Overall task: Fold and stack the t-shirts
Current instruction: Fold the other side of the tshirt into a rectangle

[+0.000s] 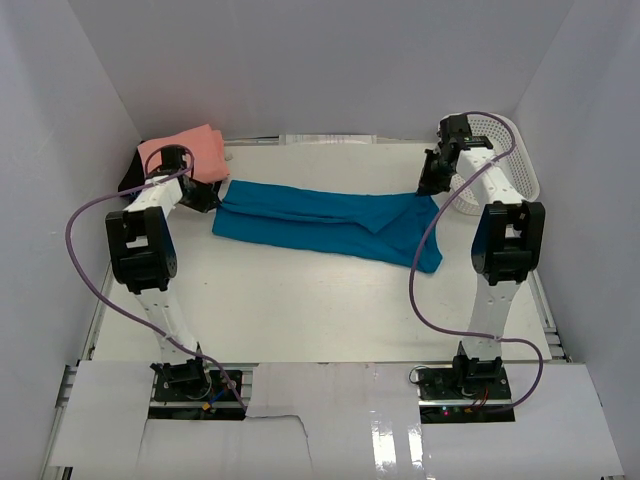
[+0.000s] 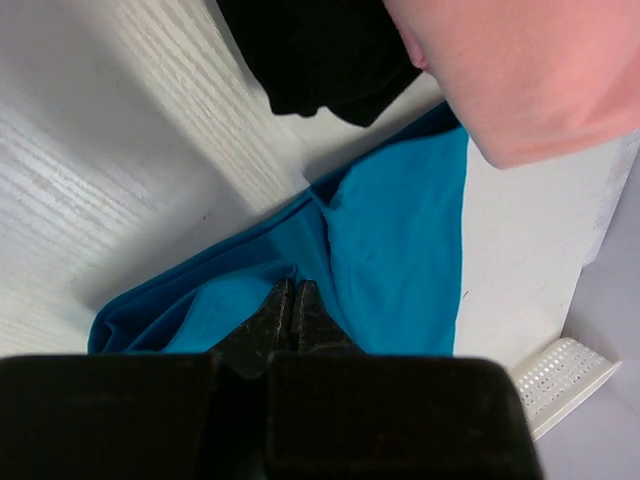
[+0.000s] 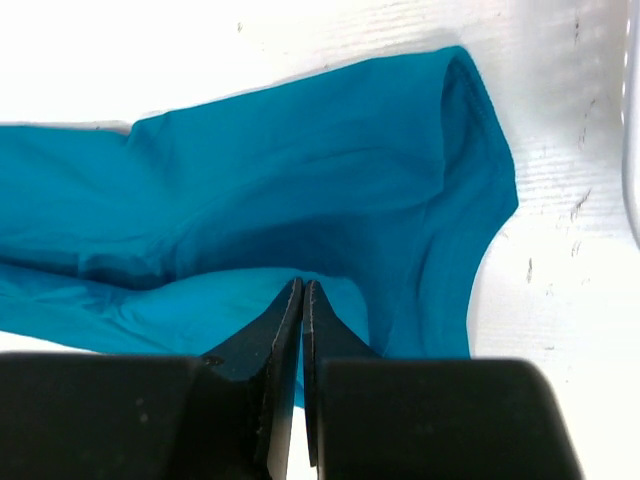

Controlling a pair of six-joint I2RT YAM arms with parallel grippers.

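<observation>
Reading both sets of jaws as pressed shut. The left gripper (image 2: 293, 290) is showing its fingers flat together, tips down on the teal shirt (image 2: 400, 250). The right gripper (image 3: 302, 285) is showing only a hairline slit, tips also on teal cloth. Neither wrist view is showing whether a fold is pinched.

Both arms are reaching far across the table (image 1: 300, 310), elbows standing high, forearms slanting down and away. The left wrist is sitting at the shirt's left end, just beside the pink shirt (image 1: 188, 150). The right wrist is sitting at the shirt's right end, just left of the basket (image 1: 515, 160).

Room: bare table is lying open on the near side, between the teal shirt and the arm bases. The far side is running tight, with the shirt lying near the far edge. The pink shirt is occupying the far-left corner, with a black cloth (image 2: 320, 50) beside it. The basket is leaning tilted against the right wall in the far-right corner.

The teal shirt is lying flat, folded into a long narrow band. Its long axis is running left-right between the two grippers, slightly skewed: left end farther back, right end nearer. The right end is spreading wider, with a hemmed opening showing in the right wrist view.
</observation>
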